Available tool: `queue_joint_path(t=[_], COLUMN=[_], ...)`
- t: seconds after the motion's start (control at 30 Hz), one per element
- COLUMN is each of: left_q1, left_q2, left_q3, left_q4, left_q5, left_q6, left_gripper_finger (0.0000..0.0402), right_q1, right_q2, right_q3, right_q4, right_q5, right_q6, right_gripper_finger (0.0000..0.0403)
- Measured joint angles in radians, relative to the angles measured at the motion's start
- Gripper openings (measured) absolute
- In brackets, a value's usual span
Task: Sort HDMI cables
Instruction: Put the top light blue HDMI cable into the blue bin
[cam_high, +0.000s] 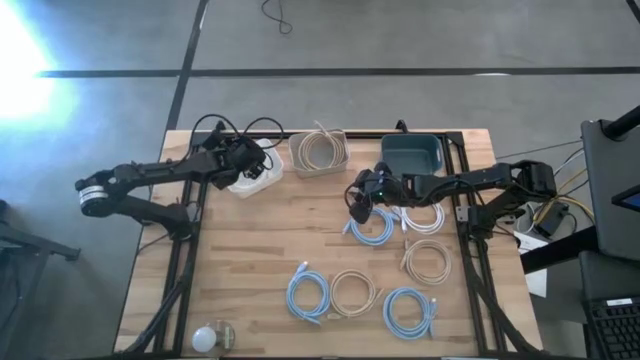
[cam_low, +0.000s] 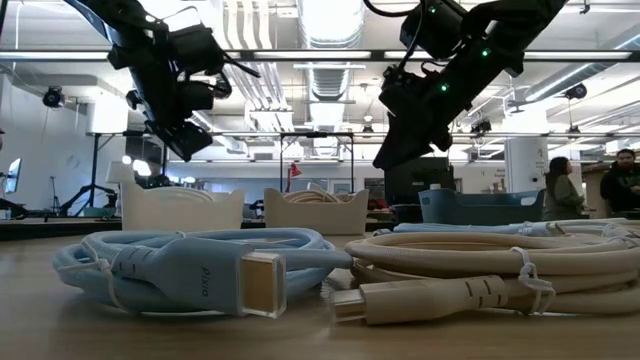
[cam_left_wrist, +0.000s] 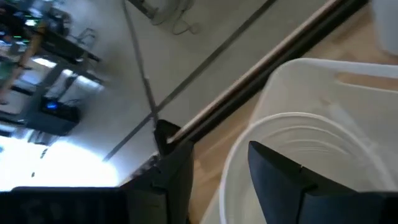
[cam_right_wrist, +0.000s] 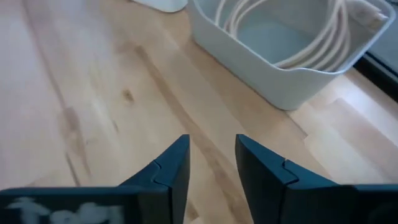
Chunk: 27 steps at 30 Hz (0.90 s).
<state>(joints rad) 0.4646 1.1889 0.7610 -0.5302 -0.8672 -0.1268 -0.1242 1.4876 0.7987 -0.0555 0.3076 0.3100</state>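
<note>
We see the left end effector (cam_high: 243, 160) at the far left of the light wooden bench (cam_high: 250, 250), poised over the white plastic bin (cam_high: 250, 180); its fingers (cam_left_wrist: 283, 177) are spread, and a white coiled cable (cam_left_wrist: 292, 124) lies in the bin just below them. The right end effector (cam_high: 358, 198) hangs above the middle of the bench with its fingers (cam_right_wrist: 258, 165) slightly parted and nothing between them. Just right of and below it lies a light blue coiled HDMI cable (cam_high: 372, 226), with a white coil (cam_high: 424, 217) to the right of that. A beige coil (cam_high: 426, 260) sits nearer, and along the near edge we find a light blue coil (cam_high: 308, 294), a beige coil (cam_high: 354, 293) and another light blue coil (cam_high: 410, 310). At the far edge, the pale beige bin (cam_high: 318, 153) holds a beige coiled cable (cam_right_wrist: 298, 37), and the dark teal bin (cam_high: 412, 153) stands to its right, beside the right arm.
</note>
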Motion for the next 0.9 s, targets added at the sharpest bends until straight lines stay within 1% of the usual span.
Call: queue_joint_path(t=[0.07,0.13,0.3,0.4,0.5,0.63,0.77,0.9], left_q1=[-0.002,-0.002,-0.004,-0.004,-0.004,-0.004,-0.004,-0.006], left_q2=[0.000,0.000,0.000,0.000,0.000,0.000,0.000,0.000], left_q3=[0.000,0.000,0.000,0.000,0.000,-0.002,-0.011,-0.014], left_q4=[0.000,0.000,0.047,0.101,0.163,0.218,0.227,0.227], left_q5=[0.053,0.135,0.363,0.451,0.491,0.495,0.505,0.514], left_q6=[0.001,0.010,0.048,0.048,0.049,0.049,0.049,0.047], left_gripper_finger=[0.0167,0.0167,0.0164,0.0159,0.0155,0.0153,0.0153,0.0154], right_q1=[0.000,0.000,-0.003,-0.003,-0.003,-0.003,-0.003,-0.003], right_q2=[0.000,0.000,0.000,0.000,0.000,0.006,0.036,0.096], right_q3=[0.007,0.022,0.077,0.096,0.083,0.053,0.026,0.015], right_q4=[-0.014,-0.067,-0.283,-0.394,-0.399,-0.398,-0.364,-0.329], right_q5=[-0.022,-0.049,-0.056,-0.082,-0.108,-0.110,-0.109,-0.108], right_q6=[0.000,-0.004,-0.015,-0.010,-0.004,0.027,0.053,0.038], right_gripper_finger=[0.0137,0.0143,0.0154,0.0159,0.0162,0.0164,0.0164,0.0164])
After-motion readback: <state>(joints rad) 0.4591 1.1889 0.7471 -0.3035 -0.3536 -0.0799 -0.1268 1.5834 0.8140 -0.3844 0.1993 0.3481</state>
